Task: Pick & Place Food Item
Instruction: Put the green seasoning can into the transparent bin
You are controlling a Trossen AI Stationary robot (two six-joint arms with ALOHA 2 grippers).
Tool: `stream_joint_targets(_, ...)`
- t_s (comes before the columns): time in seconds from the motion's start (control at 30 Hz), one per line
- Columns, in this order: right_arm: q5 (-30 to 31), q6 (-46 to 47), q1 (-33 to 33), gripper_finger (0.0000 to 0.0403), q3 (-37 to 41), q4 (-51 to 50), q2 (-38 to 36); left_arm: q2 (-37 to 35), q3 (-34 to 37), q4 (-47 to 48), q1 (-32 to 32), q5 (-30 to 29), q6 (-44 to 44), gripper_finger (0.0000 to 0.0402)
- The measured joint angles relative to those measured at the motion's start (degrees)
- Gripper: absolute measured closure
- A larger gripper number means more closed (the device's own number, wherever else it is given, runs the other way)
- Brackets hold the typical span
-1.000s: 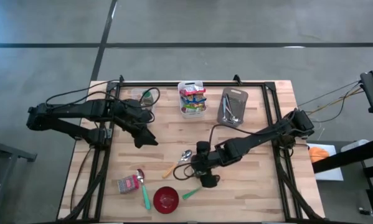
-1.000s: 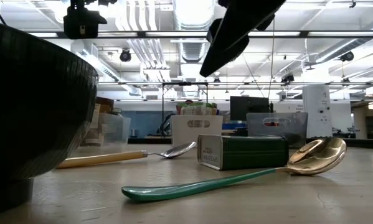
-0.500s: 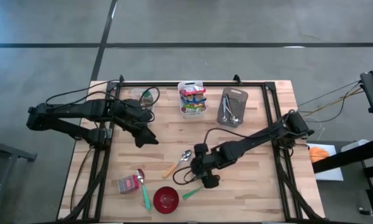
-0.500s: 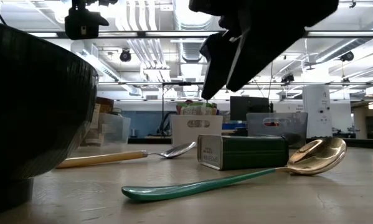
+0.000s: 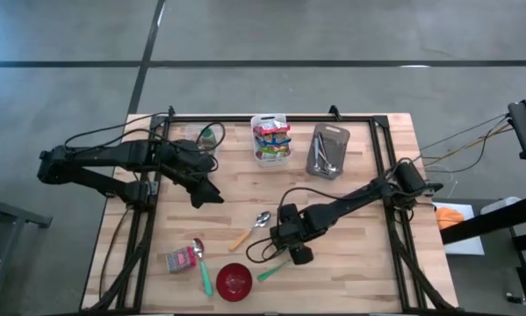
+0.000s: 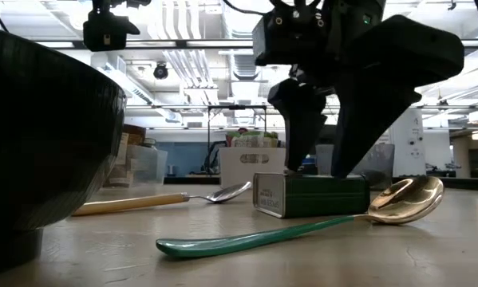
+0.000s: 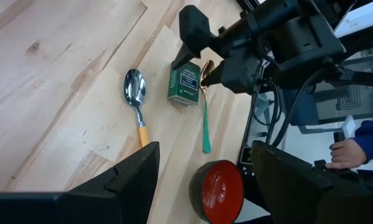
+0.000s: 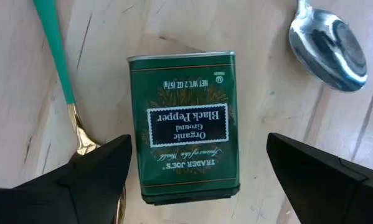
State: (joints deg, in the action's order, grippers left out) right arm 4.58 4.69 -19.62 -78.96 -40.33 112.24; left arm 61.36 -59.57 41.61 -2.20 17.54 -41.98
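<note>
A green black-pepper tin (image 8: 185, 127) lies flat on its broad back on the wooden table (image 5: 350, 263), label up. It also shows in the low view (image 6: 310, 195) and in the left wrist view (image 7: 185, 87). My right gripper (image 8: 198, 149) hangs open just above it, pointing steeply down, one finger on either side of the tin with a gap showing at each. It also shows in the low view (image 6: 322, 159) and the high view (image 5: 289, 239). A red bowl (image 5: 234, 281) stands near the front edge. My left gripper (image 5: 208, 197) waits open, raised over the table's left half.
A green-handled gold spoon (image 8: 55, 56) lies close beside the tin, and a wooden-handled silver spoon (image 8: 329, 43) lies on its other side. A pink tin (image 5: 182, 260), a white snack bin (image 5: 270, 140) and a grey utensil tray (image 5: 327, 151) stand farther off. A person's hand (image 7: 345, 152) shows beyond the table.
My right gripper has come down toward the green tin, tipping to point more steeply downward and rolling at the wrist, with its fingers still open. The tin and the spoons have stayed where they were.
</note>
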Motion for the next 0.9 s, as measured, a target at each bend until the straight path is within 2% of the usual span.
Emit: stream_joint_targets(0.9,0.3,-8.5,0.0,0.0037,4.3,2.4,0.3,0.0,0.0,-0.1,0.0,0.0,-0.5,0.0144)
